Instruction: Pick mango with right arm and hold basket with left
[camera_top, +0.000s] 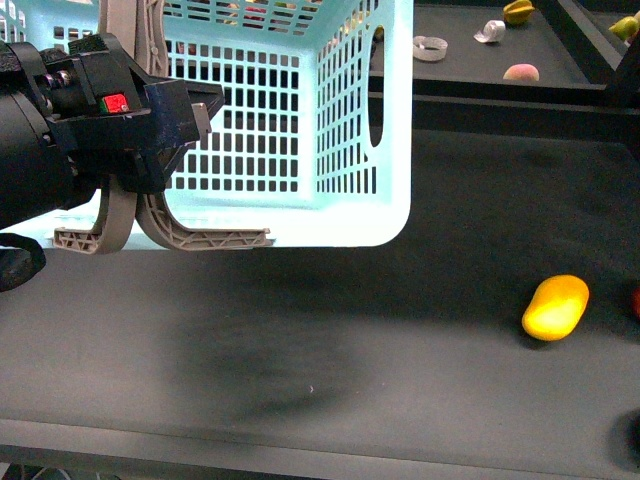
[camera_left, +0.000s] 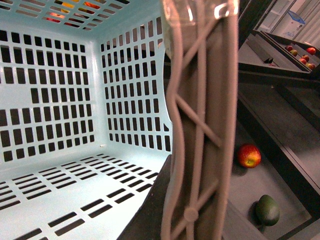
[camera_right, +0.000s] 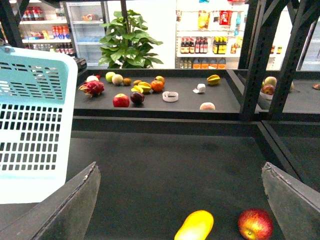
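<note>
Nearby, the bulky black left arm (camera_top: 40, 150) with its small red square (camera_top: 116, 102) carries the left claw (camera_top: 140, 225). Its ribbed beige fingers (camera_top: 205, 240) are drawn close together on the near rim of the basket (camera_top: 395, 200), a pale blue plastic tub with slotted lattice walls and a soft shadow on the matte dark surface (camera_top: 300, 340) beneath it. Towards the right of that surface lies the mango (camera_top: 555, 307), a smooth elongated oval, yellow with an orange blush, well apart from the basket and just beside a round red apple (camera_right: 255, 224). The right claw (camera_right: 181, 172) is spread wide and empty, its dark fingers (camera_right: 80, 210) touching nothing. Farther back, a shelf (camera_top: 470, 70) holds mixed fruit and a white tape ring (camera_top: 430, 47).
</note>
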